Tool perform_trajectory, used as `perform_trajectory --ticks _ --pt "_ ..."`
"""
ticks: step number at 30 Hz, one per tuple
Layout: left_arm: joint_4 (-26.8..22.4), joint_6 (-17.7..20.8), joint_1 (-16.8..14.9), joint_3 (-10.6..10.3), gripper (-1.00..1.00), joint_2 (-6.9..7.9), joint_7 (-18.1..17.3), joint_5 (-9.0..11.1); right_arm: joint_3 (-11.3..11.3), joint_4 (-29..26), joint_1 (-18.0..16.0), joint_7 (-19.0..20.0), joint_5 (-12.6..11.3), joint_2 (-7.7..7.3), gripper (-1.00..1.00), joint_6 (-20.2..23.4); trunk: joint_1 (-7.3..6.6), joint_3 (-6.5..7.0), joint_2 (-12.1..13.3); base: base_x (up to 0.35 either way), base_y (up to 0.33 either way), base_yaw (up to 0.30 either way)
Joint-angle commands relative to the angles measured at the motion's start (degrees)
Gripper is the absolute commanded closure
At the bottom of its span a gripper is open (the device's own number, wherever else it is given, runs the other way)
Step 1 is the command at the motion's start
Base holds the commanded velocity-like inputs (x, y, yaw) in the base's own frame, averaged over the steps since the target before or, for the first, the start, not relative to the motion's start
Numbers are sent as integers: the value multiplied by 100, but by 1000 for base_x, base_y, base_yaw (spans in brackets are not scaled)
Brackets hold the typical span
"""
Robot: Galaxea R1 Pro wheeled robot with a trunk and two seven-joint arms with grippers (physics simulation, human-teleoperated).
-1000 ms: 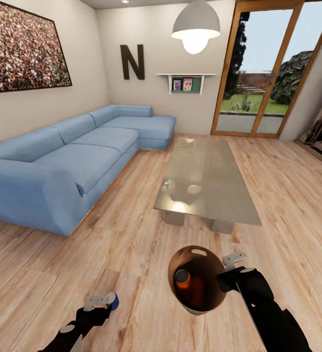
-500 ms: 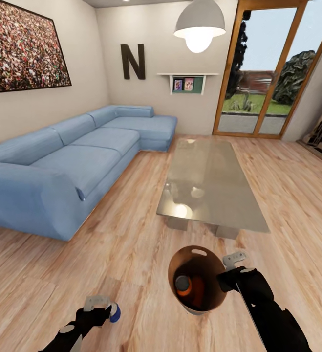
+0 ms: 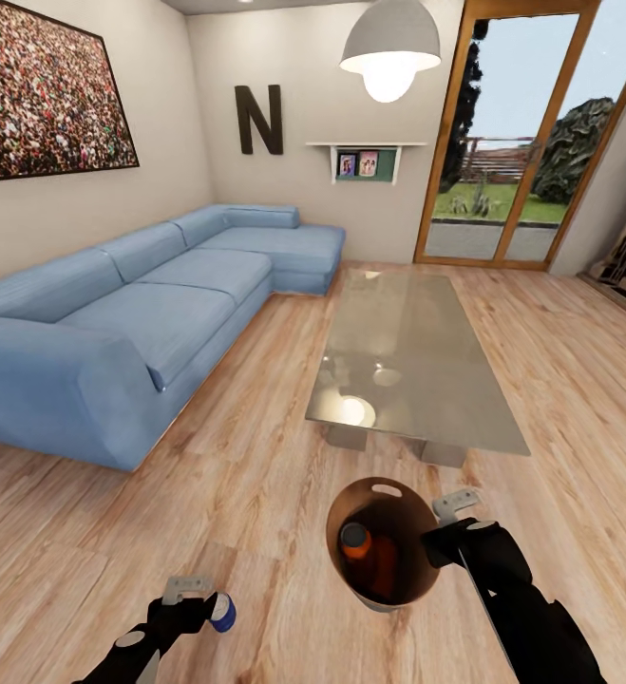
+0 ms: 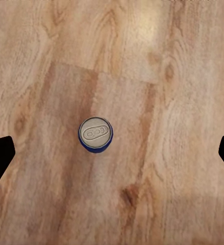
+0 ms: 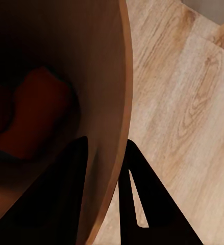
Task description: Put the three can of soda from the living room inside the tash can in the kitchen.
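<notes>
The tash can (image 3: pixel 393 505), copper-brown inside, hangs low over the wood floor with my right gripper (image 3: pixel 443 528) shut on its rim. In the right wrist view the fingers straddle the tash can (image 5: pixel 81 61) wall, one inside and one outside. An orange can of soda (image 3: pixel 355 541) lies in it, seen as an orange shape (image 5: pixel 38 112) in the right wrist view. A dark blue can of soda (image 3: pixel 221 613) stands upright on the floor by my left gripper (image 3: pixel 191 591). From the left wrist the blue can (image 4: pixel 95 133) shows end-on, below the open left gripper (image 4: pixel 112 155).
A low glass table (image 3: pixel 417 351) stands ahead on the plank floor. A long blue corner sofa (image 3: pixel 142 313) runs along the left wall. Wood-framed glass doors (image 3: pixel 531 142) are at the back right. A pendant lamp (image 3: pixel 390 47) hangs over the table.
The whole view has shifted a little, so the camera moved. The blue can now sits lower in the head view, below the left gripper's tip. The tash can stays held.
</notes>
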Motion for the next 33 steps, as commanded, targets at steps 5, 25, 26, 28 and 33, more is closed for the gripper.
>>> perform_trajectory --ticks 5,25,26,28,33 --pt "-1 -3 0 2 -100 -6 0 -2 1 -1 -3 7 -51 0 100 4 0 1 0 0 0 0" --pt "-1 22 0 -1 -100 0 0 6 0 -1 -1 7 -51 0 100 4 0 1 0 109 0 0" --pt "-1 19 0 -3 -100 0 0 3 1 -1 -2 7 -51 0 100 4 0 1 0 145 0 0" --pt "-1 14 0 -6 -100 1 0 0 0 -1 -1 7 -51 0 100 4 0 1 0 39 0 0" --pt "-1 13 0 -7 -100 1 0 3 3 -31 -1 7 -51 0 100 4 0 1 0 8 0 0"
